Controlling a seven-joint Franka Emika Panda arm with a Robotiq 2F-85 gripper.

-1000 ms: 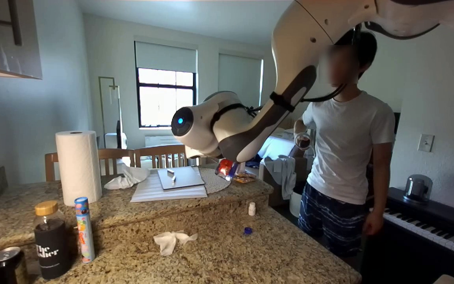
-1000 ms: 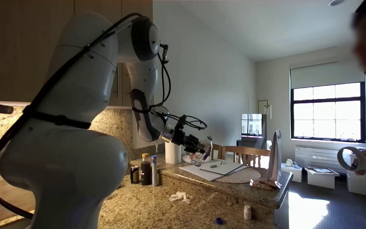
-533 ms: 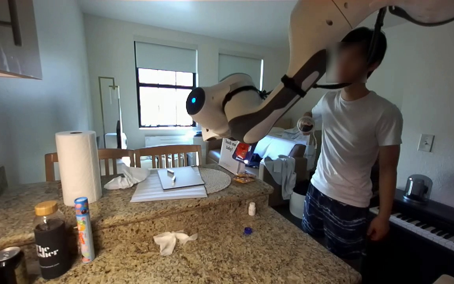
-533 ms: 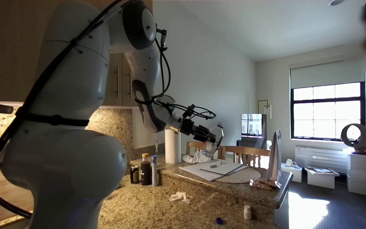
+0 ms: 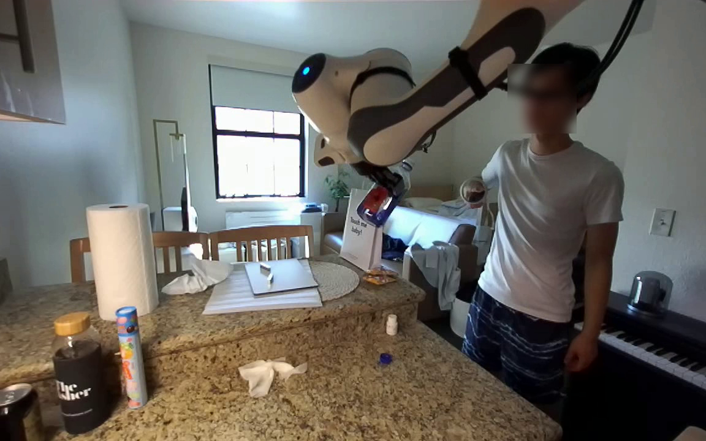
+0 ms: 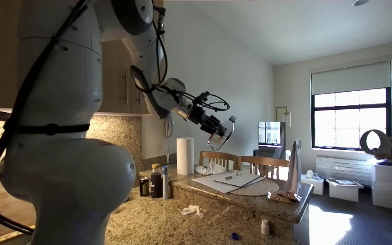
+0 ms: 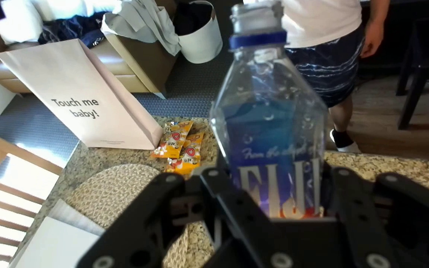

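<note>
The claw (image 6: 221,129) had the clear bottle (image 7: 270,137) gripped!

On the left, in an exterior view, a black can (image 5: 14,411) stood beside a dark bottle (image 5: 79,380) and a bright tube (image 5: 130,361)! Next came the paper towel roll (image 5: 122,263), then the paper bag (image 5: 356,248). And there, high above the desk (image 5: 341,410), partly across that bag, hung the clear bottle: tilted, neck up, clamped in the claw! Farther right stood a person (image 5: 549,226).

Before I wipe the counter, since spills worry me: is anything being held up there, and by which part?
The gripper holds the clear plastic bottle by its labelled body, below the sloping shoulders, pinching it from both sides.
</note>
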